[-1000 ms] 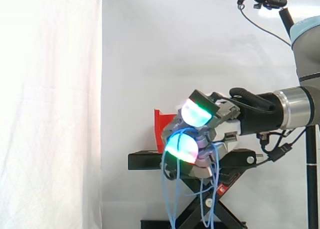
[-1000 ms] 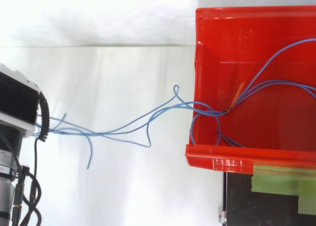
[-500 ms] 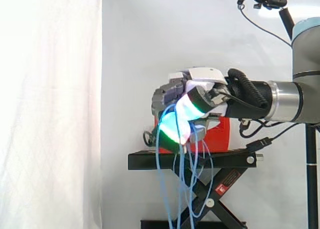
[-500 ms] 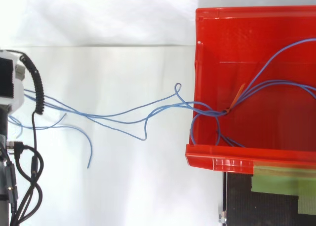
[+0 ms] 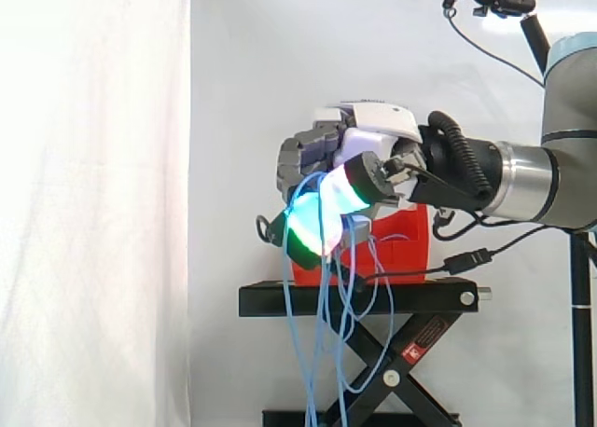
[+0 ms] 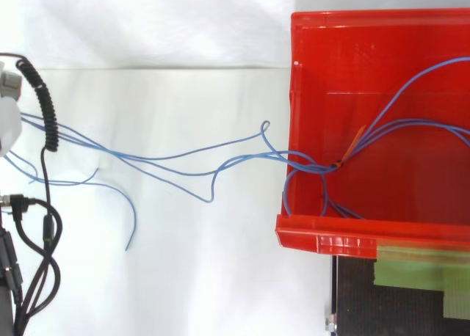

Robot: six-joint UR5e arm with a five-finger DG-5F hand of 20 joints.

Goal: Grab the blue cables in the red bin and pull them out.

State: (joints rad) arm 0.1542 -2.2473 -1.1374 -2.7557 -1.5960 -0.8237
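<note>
Hand (image 5: 368, 133) curled round the blue cables (image 6: 183, 163), mid-frame in the side view
The cables trail from the red bin (image 6: 305, 229) at the top view's right, bound by an orange tie (image 6: 352, 144). Loops hang across the black stand (image 5: 359, 299). The hand has shifted further left.

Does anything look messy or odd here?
Yes. The blue cables are only partly out: they drape over the wall of the red bin, bunched inside at an orange tie. In the side view the hand is curled round them, and loose loops dangle past the black stand.
</note>
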